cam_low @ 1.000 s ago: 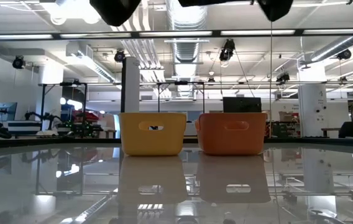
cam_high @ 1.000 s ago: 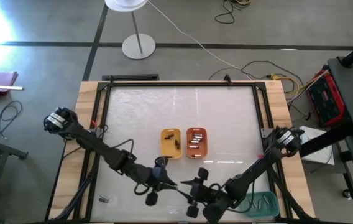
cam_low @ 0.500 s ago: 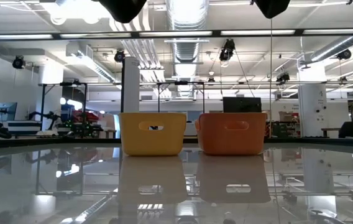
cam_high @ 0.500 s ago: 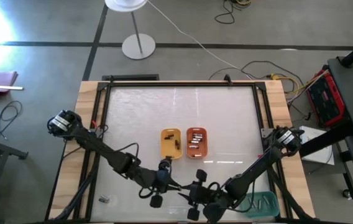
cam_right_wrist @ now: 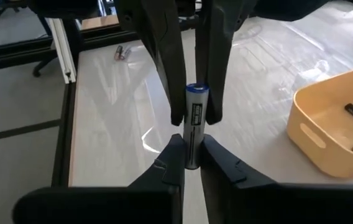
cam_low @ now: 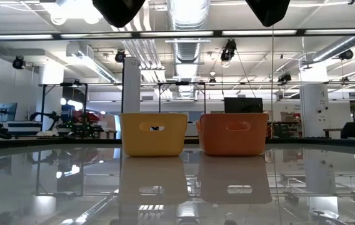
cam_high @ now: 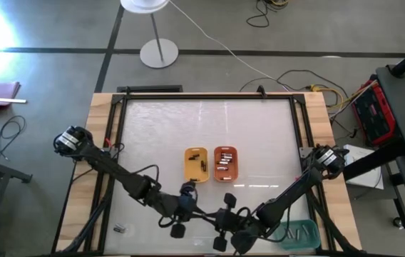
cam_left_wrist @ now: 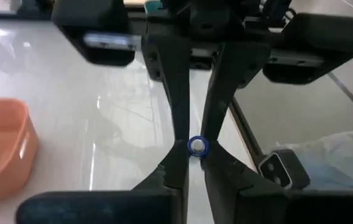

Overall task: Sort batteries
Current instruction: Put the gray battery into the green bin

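Note:
A grey battery (cam_right_wrist: 196, 118) with a blue-ringed end hangs above the table near its front edge, between my two grippers. They meet tip to tip, left gripper (cam_high: 192, 209) from the left and right gripper (cam_high: 217, 216) from the right. Each is shut on one end of the battery. Behind them stand a yellow tray (cam_high: 196, 164) and an orange tray (cam_high: 225, 163), each with batteries lying on its floor. Two more batteries (cam_high: 120, 229) lie on the table at the near left. My left gripper (cam_left_wrist: 191, 154) pinches the battery's blue-ringed end (cam_left_wrist: 197, 147) between its two fingers. The fingers come roughly level from the table's left and lie along the battery. The battery is clear of the table. My right gripper (cam_right_wrist: 192, 160) pinches the battery's other end (cam_right_wrist: 192, 152) between its two fingers. They come from the table's right and lie along the battery, which points straight away from them to the left gripper's fingers (cam_right_wrist: 175, 99).
A teal tray (cam_high: 299, 232) sits at the near right corner, beside the right arm. A dark frame (cam_high: 111, 143) runs round the glossy white table top. Open table lies left, right and behind the two middle trays.
The two grippers have closed in on each other near the front edge. The left one has gone toward the table's right and the right one a little toward its left, until their fingertips meet.

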